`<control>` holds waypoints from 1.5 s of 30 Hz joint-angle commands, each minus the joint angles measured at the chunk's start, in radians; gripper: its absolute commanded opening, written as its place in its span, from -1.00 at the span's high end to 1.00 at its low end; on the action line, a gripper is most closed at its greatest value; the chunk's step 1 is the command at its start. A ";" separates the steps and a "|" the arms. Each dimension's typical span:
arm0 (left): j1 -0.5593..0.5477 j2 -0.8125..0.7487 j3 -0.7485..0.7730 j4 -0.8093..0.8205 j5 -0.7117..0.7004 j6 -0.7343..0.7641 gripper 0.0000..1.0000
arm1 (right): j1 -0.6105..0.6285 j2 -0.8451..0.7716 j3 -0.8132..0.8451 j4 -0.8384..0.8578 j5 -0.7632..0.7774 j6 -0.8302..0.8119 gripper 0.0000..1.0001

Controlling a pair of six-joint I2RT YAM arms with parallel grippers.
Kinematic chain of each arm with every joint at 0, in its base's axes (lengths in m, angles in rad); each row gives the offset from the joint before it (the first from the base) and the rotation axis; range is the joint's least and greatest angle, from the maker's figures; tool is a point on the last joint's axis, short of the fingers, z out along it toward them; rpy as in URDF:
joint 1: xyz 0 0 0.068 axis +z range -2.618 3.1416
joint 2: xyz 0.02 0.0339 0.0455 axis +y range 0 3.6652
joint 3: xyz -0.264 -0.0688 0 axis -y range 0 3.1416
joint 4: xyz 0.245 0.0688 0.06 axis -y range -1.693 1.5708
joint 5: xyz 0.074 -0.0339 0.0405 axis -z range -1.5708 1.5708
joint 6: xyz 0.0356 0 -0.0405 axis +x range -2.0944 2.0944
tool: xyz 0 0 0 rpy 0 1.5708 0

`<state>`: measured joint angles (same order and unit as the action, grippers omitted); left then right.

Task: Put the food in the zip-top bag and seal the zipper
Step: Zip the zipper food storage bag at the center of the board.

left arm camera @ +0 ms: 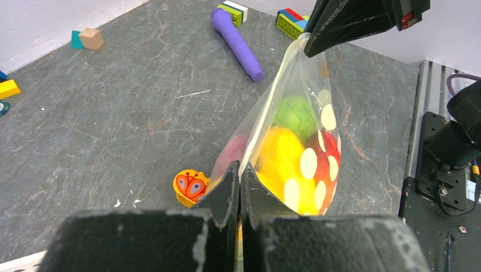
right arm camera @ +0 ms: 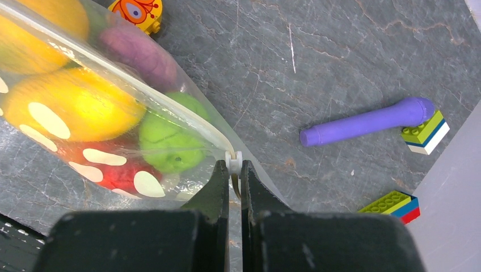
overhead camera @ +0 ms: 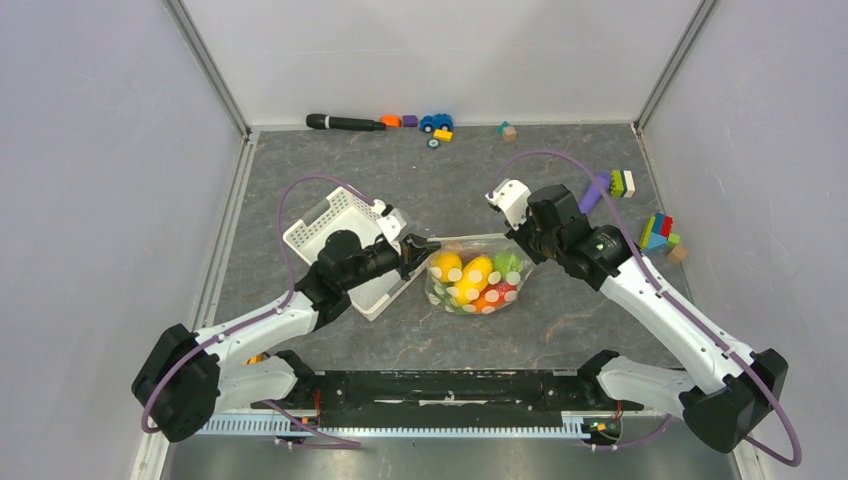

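From above, the zip-top bag (overhead camera: 476,290) hangs between the 2 arms, just beside the white basket (overhead camera: 328,228), with the food (overhead camera: 478,270) inside it. The left tool (overhead camera: 424,249) is closed on the bag's left top corner, and the right tool (overhead camera: 514,236) on its right one.

The left wrist view shows the zipper (left arm camera: 273,93) stretched as a straight ridge from the left tool's pinched tips up to the right tool. Yellow, green and red pieces hang below it. Whether the strip is pressed shut along its length I cannot tell.

In the right wrist view, the right tool's tips clamp a small white tab (right arm camera: 233,161) at the zipper's end. A purple stick (right arm camera: 363,122) lies well apart.

Sealing is likely the step in hand. Hold the strip taut, but not so hard that a corner slips out. Let 1 tool anchor its end while the other runs along the ridge, with the food below the line.
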<state>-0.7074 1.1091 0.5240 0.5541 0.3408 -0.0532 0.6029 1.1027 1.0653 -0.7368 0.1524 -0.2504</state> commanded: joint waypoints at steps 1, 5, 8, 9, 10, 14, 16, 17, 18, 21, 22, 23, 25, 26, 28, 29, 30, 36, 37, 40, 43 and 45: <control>0.011 -0.006 0.003 0.025 -0.054 0.052 0.96 | -0.037 -0.003 -0.008 -0.070 0.149 -0.023 1.00; 0.011 -0.008 0.003 0.020 -0.059 0.052 0.96 | -0.044 -0.012 -0.020 -0.069 0.169 -0.025 1.00; 0.011 -0.008 -0.002 0.028 -0.062 0.052 0.95 | -0.048 -0.028 -0.041 -0.066 0.188 -0.036 1.00; 0.011 -0.005 -0.002 0.029 -0.063 0.052 0.96 | -0.051 -0.032 -0.043 -0.065 0.191 -0.034 1.00; 0.011 -0.005 0.001 0.027 -0.063 0.052 0.96 | -0.050 -0.033 -0.042 -0.065 0.187 -0.031 1.00; 0.011 -0.006 -0.001 0.028 -0.066 0.052 0.96 | -0.055 -0.038 -0.035 -0.065 0.184 -0.032 1.00; 0.011 -0.002 -0.003 0.034 -0.066 0.052 0.96 | -0.059 -0.037 -0.035 -0.065 0.193 -0.030 1.00; 0.011 -0.001 -0.002 0.031 -0.066 0.052 0.96 | -0.060 -0.039 -0.036 -0.065 0.193 -0.027 1.00; 0.011 -0.002 0.000 0.026 -0.068 0.052 0.96 | -0.061 -0.040 -0.037 -0.065 0.192 -0.027 1.00; 0.011 -0.004 -0.004 0.029 -0.072 0.052 0.96 | -0.066 -0.041 -0.039 -0.069 0.205 -0.030 1.00; 0.011 -0.003 -0.004 0.030 -0.072 0.052 0.96 | -0.069 -0.042 -0.037 -0.071 0.209 -0.027 1.00; 0.011 -0.001 -0.002 0.026 -0.073 0.052 0.96 | -0.070 -0.042 -0.036 -0.071 0.208 -0.027 1.00; 0.011 -0.003 0.002 0.018 -0.080 0.052 0.96 | -0.073 -0.046 -0.036 -0.074 0.202 -0.033 1.00; 0.011 -0.005 0.001 0.018 -0.083 0.052 0.96 | -0.075 -0.047 -0.036 -0.074 0.202 -0.039 1.00; 0.011 -0.004 -0.006 0.029 -0.087 0.052 0.96 | -0.078 -0.050 -0.042 -0.073 0.210 -0.047 1.00; 0.011 -0.002 -0.010 0.035 -0.089 0.052 0.96 | -0.080 -0.051 -0.044 -0.073 0.214 -0.047 1.00; 0.011 -0.002 -0.009 0.036 -0.091 0.052 0.96 | -0.082 -0.052 -0.047 -0.073 0.218 -0.047 1.00; 0.011 -0.002 -0.009 0.037 -0.095 0.052 0.96 | -0.088 -0.070 -0.065 -0.067 0.245 -0.061 1.00; 0.011 -0.004 -0.009 0.036 -0.098 0.052 0.96 | -0.087 -0.073 -0.065 -0.068 0.242 -0.060 1.00; 0.011 -0.006 -0.012 0.041 -0.100 0.052 0.96 | -0.089 -0.083 -0.066 -0.067 0.244 -0.063 1.00; 0.011 -0.007 -0.012 0.044 -0.088 0.052 0.96 | -0.089 -0.088 -0.066 -0.069 0.228 -0.056 1.00; 0.011 -0.015 -0.012 0.043 -0.090 0.052 0.95 | -0.089 -0.090 -0.065 -0.072 0.225 -0.055 1.00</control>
<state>-0.7086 1.1122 0.5190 0.5552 0.3046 -0.0517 0.5407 1.0374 1.0054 -0.7628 0.2672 -0.2859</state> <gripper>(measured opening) 0.026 0.040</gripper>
